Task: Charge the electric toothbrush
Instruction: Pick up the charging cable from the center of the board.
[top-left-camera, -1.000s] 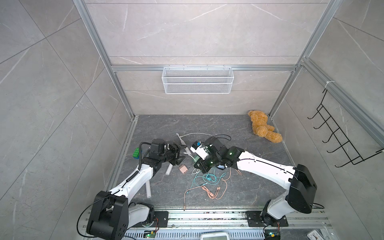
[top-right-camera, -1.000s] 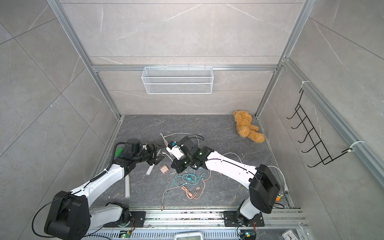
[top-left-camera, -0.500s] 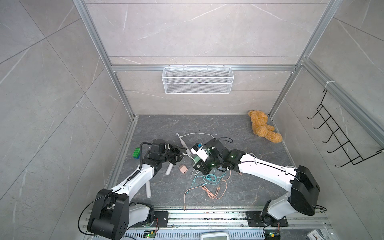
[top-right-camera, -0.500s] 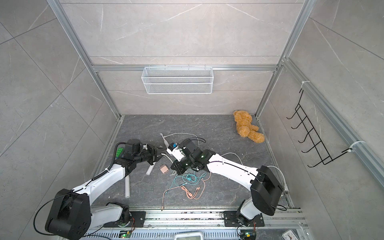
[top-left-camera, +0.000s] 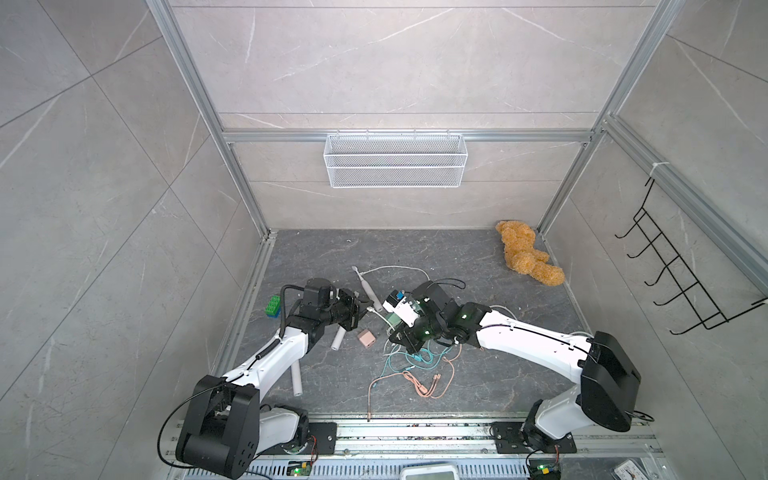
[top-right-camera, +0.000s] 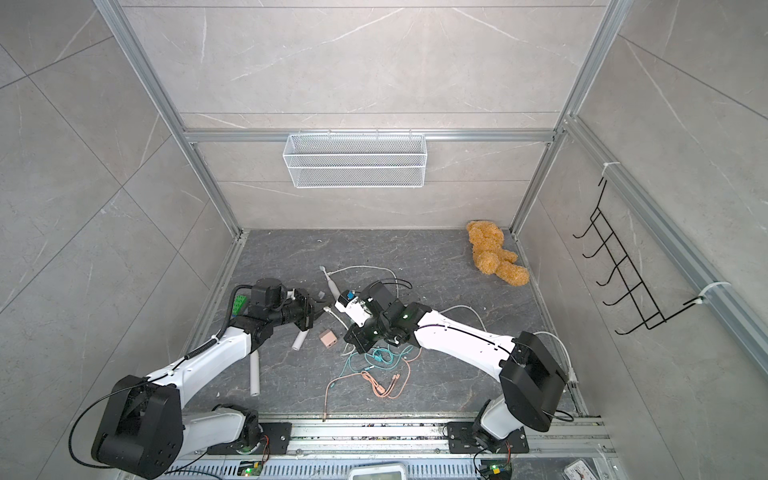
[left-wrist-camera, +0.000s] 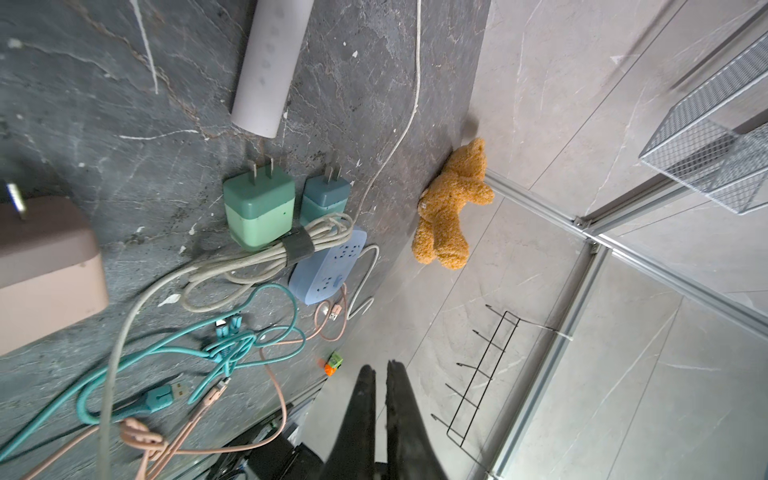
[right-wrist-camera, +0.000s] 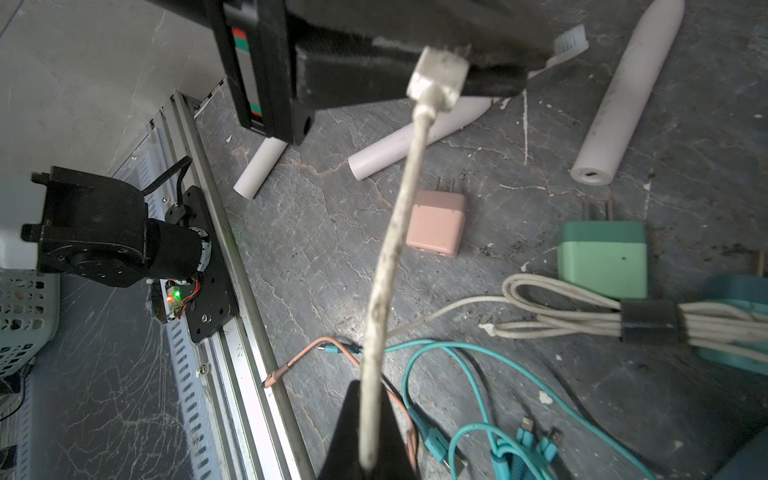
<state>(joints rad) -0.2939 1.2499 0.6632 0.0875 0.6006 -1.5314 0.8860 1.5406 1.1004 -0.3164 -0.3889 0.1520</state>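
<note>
A white electric toothbrush (top-left-camera: 368, 291) (top-right-camera: 332, 286) lies on the dark floor, and its butt end shows a socket hole (right-wrist-camera: 590, 174). My right gripper (right-wrist-camera: 365, 399) (top-left-camera: 395, 332) is shut on a dirty white cable (right-wrist-camera: 399, 232). The cable rises to its plug (right-wrist-camera: 436, 79) (top-right-camera: 328, 309). My left gripper (top-left-camera: 360, 312) (left-wrist-camera: 380, 368) is shut on that plug, well above the floor beside the toothbrush's butt end. In the left wrist view its fingers stand almost together and the plug does not show.
Two more white handles (top-left-camera: 337, 337) (top-left-camera: 296, 380) lie near the left arm. Nearby are a pink adapter (top-left-camera: 367, 338), two green adapters (left-wrist-camera: 259, 212), a blue power strip (left-wrist-camera: 328, 266) and tangled teal and pink cables (top-left-camera: 415, 365). A teddy bear (top-left-camera: 525, 257) sits far right.
My left gripper's jaws have closed from wide open onto the plug. The right arm has barely moved, still holding the cable.
</note>
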